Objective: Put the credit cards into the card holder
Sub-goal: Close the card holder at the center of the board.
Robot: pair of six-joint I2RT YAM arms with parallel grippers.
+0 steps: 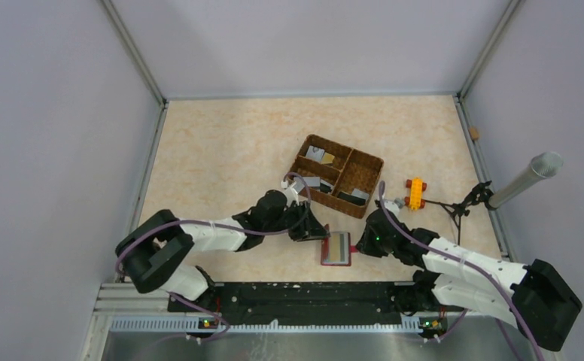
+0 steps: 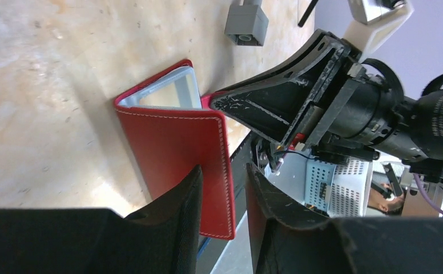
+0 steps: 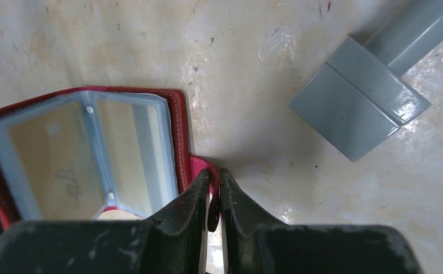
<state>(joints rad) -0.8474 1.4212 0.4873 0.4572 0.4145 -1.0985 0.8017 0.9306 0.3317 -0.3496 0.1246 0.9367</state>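
We have the card holder (image 1: 336,249) between us, left gripper (image 2: 224,197) part open around its cover, right gripper (image 3: 213,197) clamping its snap tab (image 3: 199,167), pockets facing up.

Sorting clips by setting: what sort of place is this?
Likely a robot test cell: plain enclosing walls, a marbled tabletop, and a mounting rail holding two arms.

Even bright light; glare on table (image 3: 276,85); near pincers blurred.

The card holder (image 1: 336,249) lies open between both arms' fingers — wicker basket (image 1: 337,175) behind it, apparently holding cards.
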